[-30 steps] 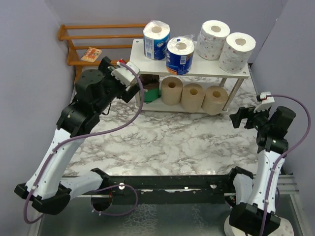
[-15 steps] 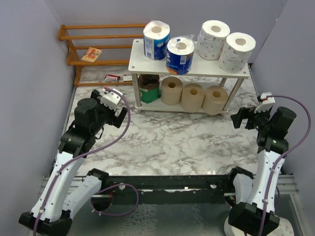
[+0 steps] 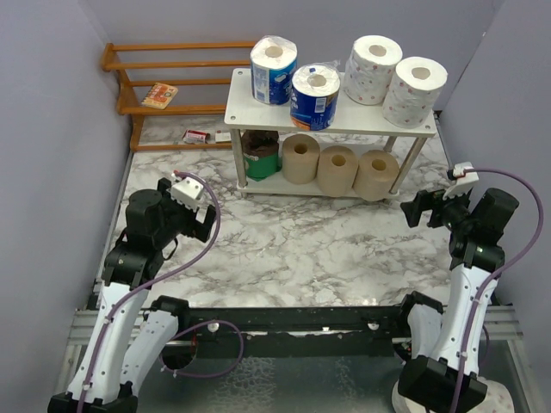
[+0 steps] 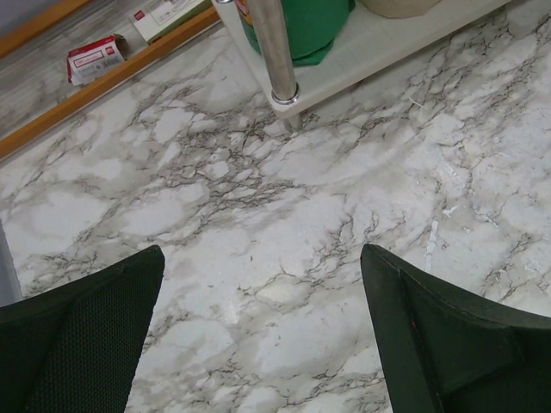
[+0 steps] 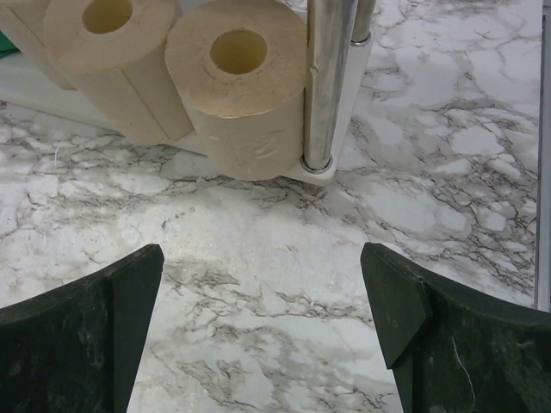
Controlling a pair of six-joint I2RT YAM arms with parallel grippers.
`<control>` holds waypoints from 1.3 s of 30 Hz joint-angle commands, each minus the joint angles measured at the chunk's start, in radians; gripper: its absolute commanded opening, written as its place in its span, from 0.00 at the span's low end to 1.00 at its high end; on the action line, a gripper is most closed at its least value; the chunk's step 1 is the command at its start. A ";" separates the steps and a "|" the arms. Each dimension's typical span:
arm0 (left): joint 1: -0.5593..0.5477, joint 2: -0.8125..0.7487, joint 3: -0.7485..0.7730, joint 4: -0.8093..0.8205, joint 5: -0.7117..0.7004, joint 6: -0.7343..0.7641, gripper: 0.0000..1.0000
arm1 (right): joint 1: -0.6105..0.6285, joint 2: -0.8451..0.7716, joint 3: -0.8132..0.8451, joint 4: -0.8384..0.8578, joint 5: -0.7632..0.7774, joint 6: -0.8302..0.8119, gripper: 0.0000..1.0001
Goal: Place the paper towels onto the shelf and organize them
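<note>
The left gripper (image 3: 203,213) hung wide open and empty over the table (image 3: 327,249), near the shelf (image 3: 346,118). All seven rolls sat on the shelf: the tan rolls (image 3: 336,168) below, the blue rolls (image 3: 313,96) and white rolls (image 3: 372,69) above. The right gripper (image 3: 422,208) was also spread wide and empty; the rolls looked light, soft and crushable, best pinched gently across their sides.

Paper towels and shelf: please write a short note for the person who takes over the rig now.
Left gripper: open, empty, over the marble table. Right gripper: open, empty, facing the shelf.
Top tier: two blue-wrapped rolls, two white rolls. Lower tier: green and brown bag-like item, three tan rolls.
Done: all seven rolls are on the shelf. Left: no roll visible off it; probably only parking the arms.
</note>
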 commanded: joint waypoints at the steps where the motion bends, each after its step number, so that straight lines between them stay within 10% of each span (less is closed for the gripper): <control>1: 0.068 0.007 -0.011 -0.022 0.109 -0.002 0.99 | -0.016 -0.008 0.009 -0.021 -0.027 -0.014 1.00; 39: 0.478 0.140 -0.053 -0.004 0.112 0.004 0.99 | -0.019 -0.140 -0.021 -0.025 -0.164 -0.066 1.00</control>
